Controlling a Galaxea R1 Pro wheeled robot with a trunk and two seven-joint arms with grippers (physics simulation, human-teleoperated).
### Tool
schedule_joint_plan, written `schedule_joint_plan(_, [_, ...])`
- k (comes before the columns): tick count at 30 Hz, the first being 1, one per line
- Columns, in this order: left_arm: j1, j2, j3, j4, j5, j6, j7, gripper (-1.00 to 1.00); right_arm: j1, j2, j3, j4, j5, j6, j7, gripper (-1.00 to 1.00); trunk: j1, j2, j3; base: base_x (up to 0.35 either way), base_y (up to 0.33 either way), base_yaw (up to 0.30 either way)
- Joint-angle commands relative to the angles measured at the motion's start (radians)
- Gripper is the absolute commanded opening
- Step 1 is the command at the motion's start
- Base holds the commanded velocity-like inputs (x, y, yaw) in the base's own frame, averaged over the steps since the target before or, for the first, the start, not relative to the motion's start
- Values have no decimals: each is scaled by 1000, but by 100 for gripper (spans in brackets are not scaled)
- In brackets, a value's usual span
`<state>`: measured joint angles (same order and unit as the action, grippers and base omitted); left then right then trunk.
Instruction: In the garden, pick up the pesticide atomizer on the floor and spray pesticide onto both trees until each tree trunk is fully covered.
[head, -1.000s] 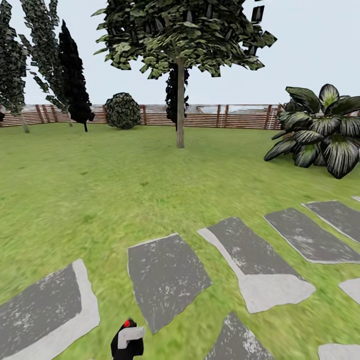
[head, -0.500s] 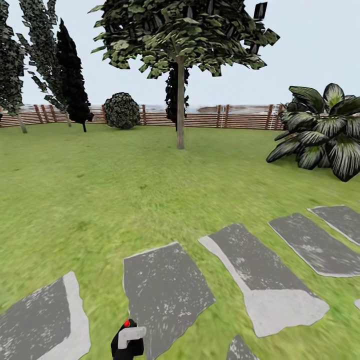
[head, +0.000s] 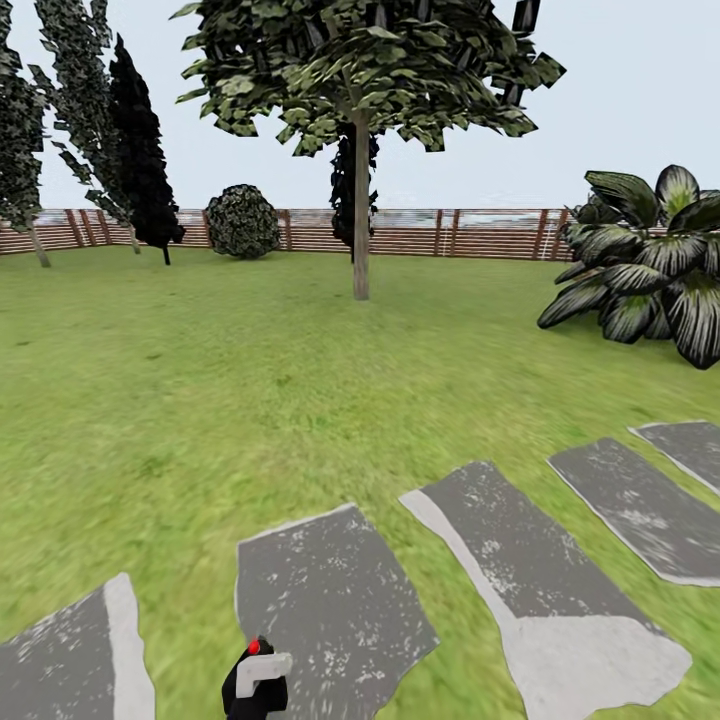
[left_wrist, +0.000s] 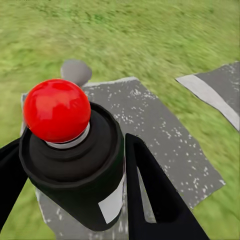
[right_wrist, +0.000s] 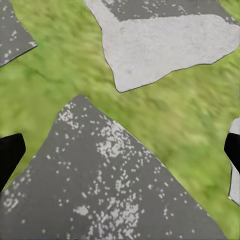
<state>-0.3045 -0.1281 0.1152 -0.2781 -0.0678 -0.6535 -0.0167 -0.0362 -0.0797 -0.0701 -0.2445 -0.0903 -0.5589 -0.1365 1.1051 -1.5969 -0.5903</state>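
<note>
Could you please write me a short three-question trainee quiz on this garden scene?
1. True or false: the left gripper is shut on the atomizer.
2. What colour is the atomizer's round top? A green, B red, C blue.
3. The trunk ahead stands on ____.
Key: 1 true; 2 B; 3 grass.

Ground: green lawn (head: 200, 380), broad and open. Set into it, flat grey stepping stones (head: 330, 600) with pale edges, grass between them. Standing on it: several trees, a striped-leaf plant (head: 650, 270), a round bush (head: 242, 222), and a brown slatted fence (head: 470, 233) at the far edge.
</note>
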Motion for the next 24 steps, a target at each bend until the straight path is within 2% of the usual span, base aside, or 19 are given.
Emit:
schedule_joint_plan(1, [-1, -1, 8, 0, -7, -3, -2, -100, -1, 0, 1, 1, -9, -4, 3, 100, 1, 0, -1, 350, 0, 0])
schedule_joint_plan(21, [-1, -1, 9, 2, -7, -2, -2, -100, -1, 0, 0, 1, -9, -4, 3, 100, 1, 0, -1, 350, 0, 0])
schedule_joint_plan(24, [-1, -1, 8, 2, -7, 16, -2, -100, -1, 0, 0, 1, -9, -4, 3, 100, 1, 0, -1, 350, 2, 0])
